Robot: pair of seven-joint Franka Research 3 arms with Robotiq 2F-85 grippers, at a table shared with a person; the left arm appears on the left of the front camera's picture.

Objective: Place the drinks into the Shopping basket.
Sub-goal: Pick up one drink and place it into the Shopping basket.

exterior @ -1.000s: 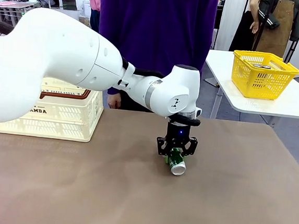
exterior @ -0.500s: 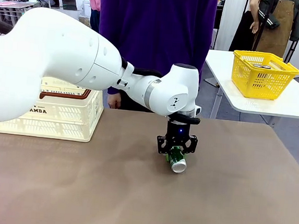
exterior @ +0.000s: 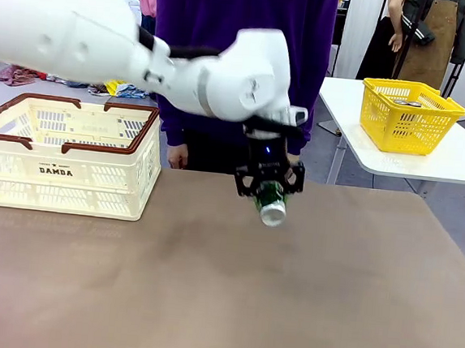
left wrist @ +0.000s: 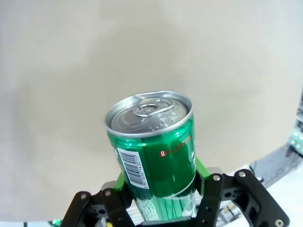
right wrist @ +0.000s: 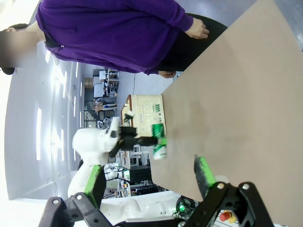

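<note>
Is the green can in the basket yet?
Out. The left end effector grips the can above the table, well apart from the basket.

The can in the middle of the left wrist view is shiny metal, with glossy green sides and a bare silver top with a smooth pull ring. At the bottom edge, the left gripper is dull black with green pads that look rubbery.

In the front view the table is brown, flat and matt. The Shopping basket at the left is smooth cream plastic with a brown plastic rim. The yellow basket at the upper right is plastic mesh. The arm is glossy white. The person's purple top is soft cloth.
</note>
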